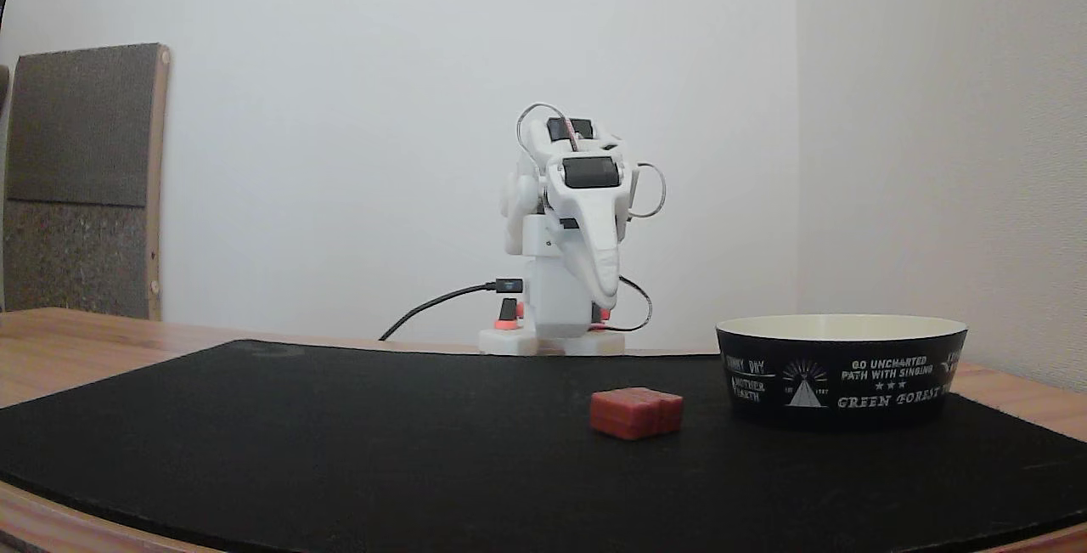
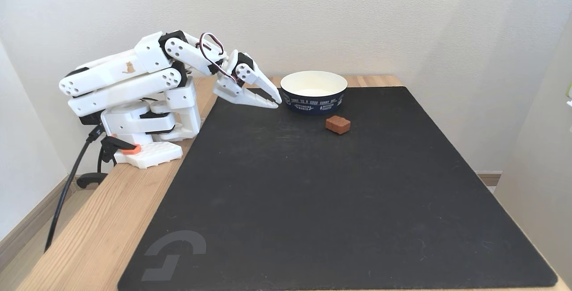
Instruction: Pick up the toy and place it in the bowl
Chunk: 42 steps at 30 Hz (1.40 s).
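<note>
My pincer [image 2: 273, 100] is pressed together, holding nothing. The toy [image 2: 338, 124] looks small, light and hard; I should pinch its flat sides.

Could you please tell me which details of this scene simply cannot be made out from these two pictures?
- Bowl: its floor is hidden by its own wall in a low fixed view; some lettering curves out of sight.
- Bowl lettering: too small to read in a high fixed view.
- Toy: its far faces are hidden behind itself.
- Pincer: fingers look together; any slight gap is too small to judge.
</note>
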Motion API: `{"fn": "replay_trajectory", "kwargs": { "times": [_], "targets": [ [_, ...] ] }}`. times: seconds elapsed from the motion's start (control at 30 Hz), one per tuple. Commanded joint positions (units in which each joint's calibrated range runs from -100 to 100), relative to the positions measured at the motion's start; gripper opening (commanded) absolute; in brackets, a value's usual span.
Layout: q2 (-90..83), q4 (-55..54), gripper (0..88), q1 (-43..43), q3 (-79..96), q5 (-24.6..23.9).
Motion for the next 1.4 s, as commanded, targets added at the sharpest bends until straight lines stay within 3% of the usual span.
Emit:
{"fn": "replay_trajectory", "kwargs": {
  "times": [0.0, 1.2, 1.3, 1.33, 1.37],
  "targets": [
    [-0.4, 0.3, 3.4, 0.6, 0.8, 0.1],
    [-0.6, 0.3, 3.9, 0.6, 0.8, 0.1],
    [-0.6, 0.3, 11.3, 0.6, 0.8, 0.1],
    [-0.6, 1.0, 22.6, 0.6, 0.8, 0.1],
    [-0.7, 1.3, 27.8, 0.6, 0.8, 0.1]
  ]
}}
